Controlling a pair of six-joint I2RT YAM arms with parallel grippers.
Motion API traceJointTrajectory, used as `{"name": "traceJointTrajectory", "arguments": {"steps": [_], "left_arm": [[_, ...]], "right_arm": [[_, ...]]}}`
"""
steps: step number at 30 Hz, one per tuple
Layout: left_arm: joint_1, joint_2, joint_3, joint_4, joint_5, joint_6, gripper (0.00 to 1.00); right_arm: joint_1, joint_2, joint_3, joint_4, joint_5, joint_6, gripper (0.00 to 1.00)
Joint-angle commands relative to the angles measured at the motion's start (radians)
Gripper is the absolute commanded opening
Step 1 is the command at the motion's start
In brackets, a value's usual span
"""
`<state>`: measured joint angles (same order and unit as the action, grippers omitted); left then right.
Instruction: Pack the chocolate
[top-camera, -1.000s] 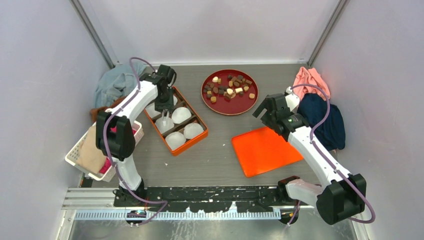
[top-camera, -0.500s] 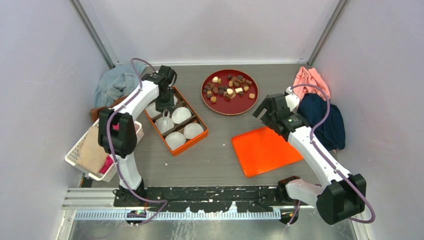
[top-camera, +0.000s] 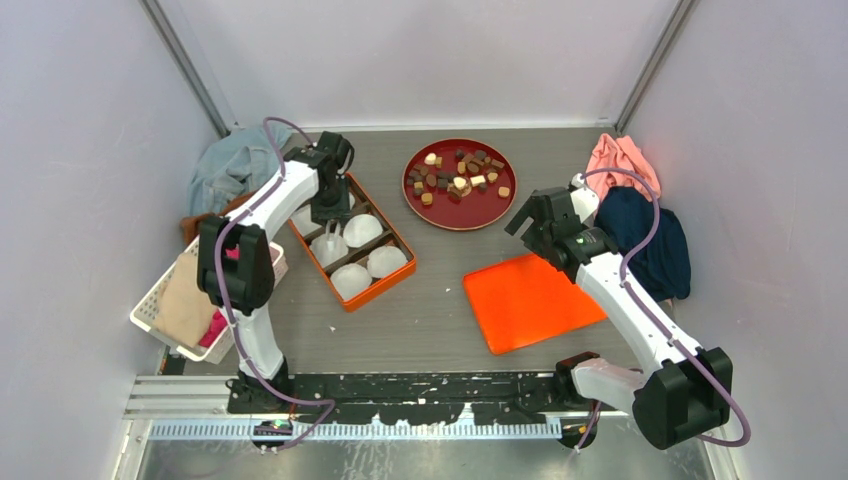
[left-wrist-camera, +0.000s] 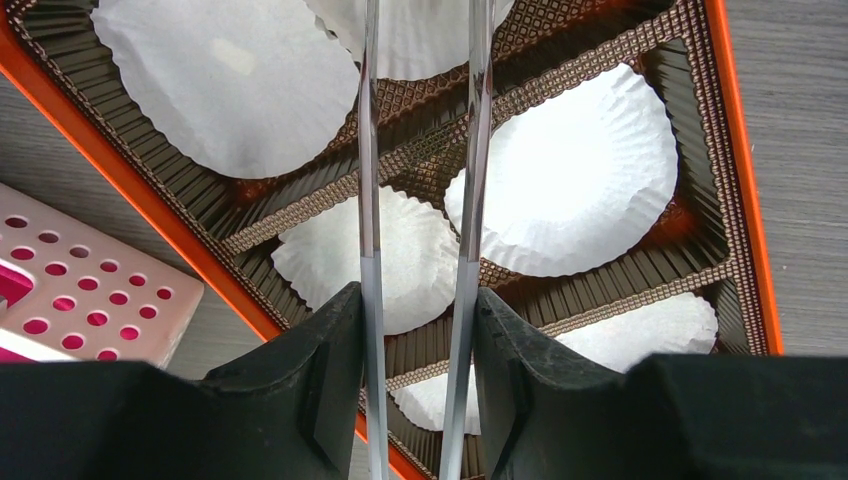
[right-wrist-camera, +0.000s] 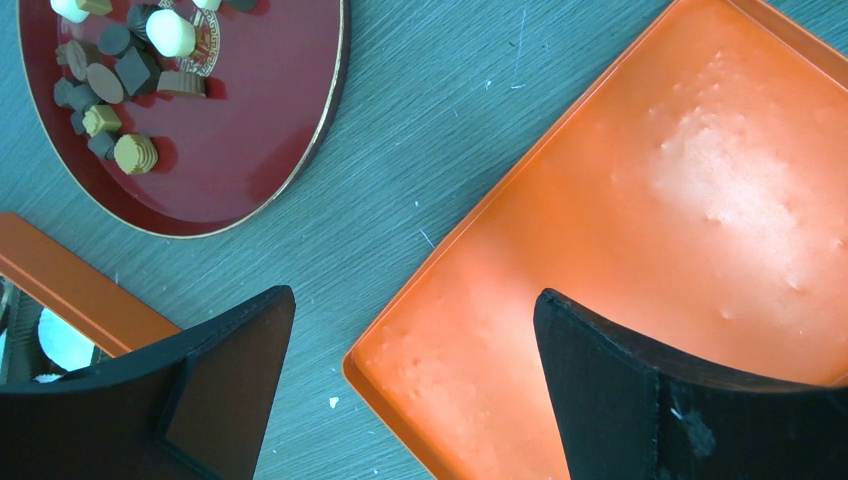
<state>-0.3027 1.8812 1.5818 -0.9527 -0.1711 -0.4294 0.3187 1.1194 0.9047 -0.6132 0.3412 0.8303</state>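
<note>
Lower right: orange lid (top-camera: 530, 300), right gripper (right-wrist-camera: 412, 293) over its edge, jaws wide apart. Left: orange box (top-camera: 382, 287) of paper cups (left-wrist-camera: 570, 170), left gripper (left-wrist-camera: 418, 300) jaws clamped on clear tongs (left-wrist-camera: 369, 150). Upper centre: red plate (top-camera: 460, 213) with chocolate (top-camera: 458, 176), tiny dark, tan, cream bits.

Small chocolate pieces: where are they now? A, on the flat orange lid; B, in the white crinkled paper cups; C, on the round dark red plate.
C: the small chocolate pieces lie on the round dark red plate; the white crinkled paper cups look empty.
</note>
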Motion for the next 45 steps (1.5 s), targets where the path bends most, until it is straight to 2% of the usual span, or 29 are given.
{"name": "traceJointTrajectory", "arguments": {"steps": [1,9,18,26,28,29,37,45], "left_arm": [[0.008,-0.021,0.04,0.026,0.002,0.009,0.43],[0.007,-0.039,0.039,0.02,-0.016,0.011,0.43],[0.007,-0.133,0.058,0.015,-0.075,0.023,0.28],[0.003,-0.157,0.087,-0.002,-0.067,0.032,0.22],[-0.006,-0.159,0.092,0.003,-0.047,0.034,0.04],[-0.014,-0.157,0.096,0.006,-0.036,0.034,0.02],[-0.203,-0.094,0.189,0.011,-0.018,0.044,0.02],[-0.32,0.032,0.273,0.004,0.003,0.052,0.09]], "right_arm": [[-0.003,-0.003,0.03,0.033,0.004,0.01,0.95],[-0.003,-0.006,0.026,0.032,0.004,0.01,0.95],[-0.003,-0.007,0.025,0.034,0.004,0.011,0.95],[-0.003,-0.005,0.023,0.038,0.0,0.013,0.95],[-0.003,-0.005,0.023,0.037,0.002,0.014,0.95],[-0.003,-0.006,0.024,0.036,0.004,0.013,0.95],[-0.003,-0.014,0.023,0.027,0.011,0.015,0.95],[-0.003,-0.036,0.019,0.01,0.025,0.015,0.95]]}}
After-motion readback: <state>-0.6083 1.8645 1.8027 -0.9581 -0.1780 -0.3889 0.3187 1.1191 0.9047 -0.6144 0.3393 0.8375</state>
